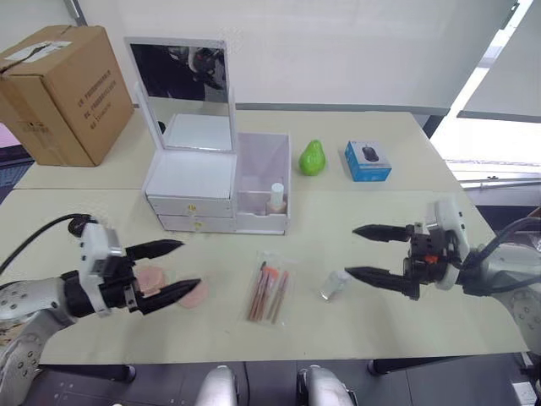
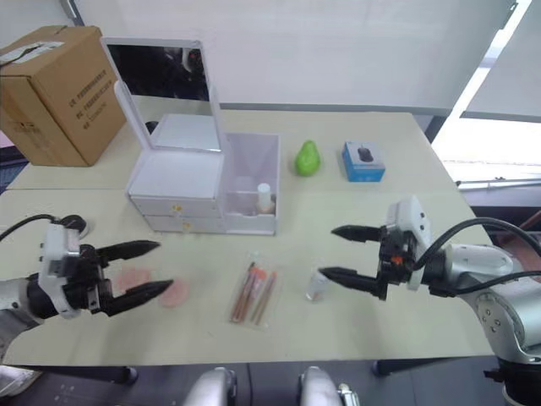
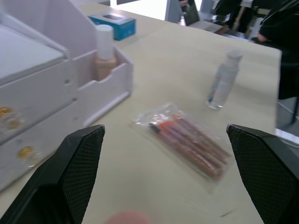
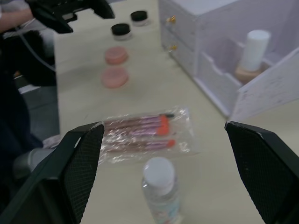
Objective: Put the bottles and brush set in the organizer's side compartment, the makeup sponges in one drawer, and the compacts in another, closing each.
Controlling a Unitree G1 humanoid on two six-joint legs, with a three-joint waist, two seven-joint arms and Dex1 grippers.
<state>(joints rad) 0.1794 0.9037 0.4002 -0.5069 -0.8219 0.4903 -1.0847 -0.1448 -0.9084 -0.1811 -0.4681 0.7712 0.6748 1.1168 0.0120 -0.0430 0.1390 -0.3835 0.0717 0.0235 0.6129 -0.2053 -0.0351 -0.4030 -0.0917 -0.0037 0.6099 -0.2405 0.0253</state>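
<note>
The white organizer (image 1: pixel 190 182) stands mid-table with both drawers (image 1: pixel 191 215) shut. Its open side compartment (image 1: pixel 262 173) holds one beige bottle (image 1: pixel 276 199). A clear bottle (image 1: pixel 336 283) stands on the table beside the bagged brush set (image 1: pixel 269 290). Two pink makeup sponges (image 4: pixel 116 55) (image 4: pixel 114 77) lie at the front left, partly under my left gripper (image 1: pixel 188 265), which hovers open over them. Two black-lidded compacts (image 4: pixel 121 30) sit beyond the sponges. My right gripper (image 1: pixel 352 250) is open, its tips just right of the clear bottle.
The organizer's mirror lid (image 1: pixel 179 93) stands upright. A cardboard box (image 1: pixel 63 93) sits at the back left. A green pear-shaped object (image 1: pixel 312 157) and a small blue box (image 1: pixel 367 161) lie to the right of the organizer.
</note>
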